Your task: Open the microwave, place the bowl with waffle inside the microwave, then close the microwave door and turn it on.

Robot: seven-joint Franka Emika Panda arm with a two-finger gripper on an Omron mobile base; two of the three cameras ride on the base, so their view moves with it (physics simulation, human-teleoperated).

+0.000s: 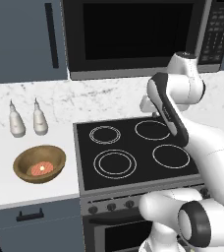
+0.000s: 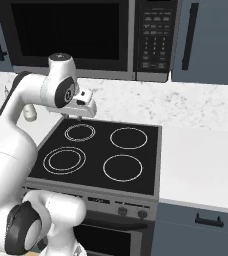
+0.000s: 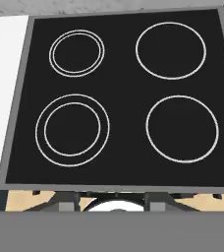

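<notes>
The microwave [image 1: 133, 37] hangs above the stove, and its dark glass microwave door [image 2: 68, 32] is shut. Its keypad panel [image 2: 153, 37] is on the right. The bowl with waffle [image 1: 39, 164] rests on the white counter left of the stovetop, a pink waffle with a yellow dab inside it. My gripper [image 2: 74, 118] hovers over the back of the stovetop and points straight down, well below the microwave and far right of the bowl. In the hand view its finger tips [image 3: 67, 199] stand apart with nothing between them.
The black four-ring stovetop [image 3: 119, 98] lies right under the hand. Two white bottles [image 1: 16, 119] stand on the counter behind the bowl. Dark blue-grey cabinets [image 1: 23, 39] flank the microwave. White counter [image 2: 201, 160] stretches to the right of the stove.
</notes>
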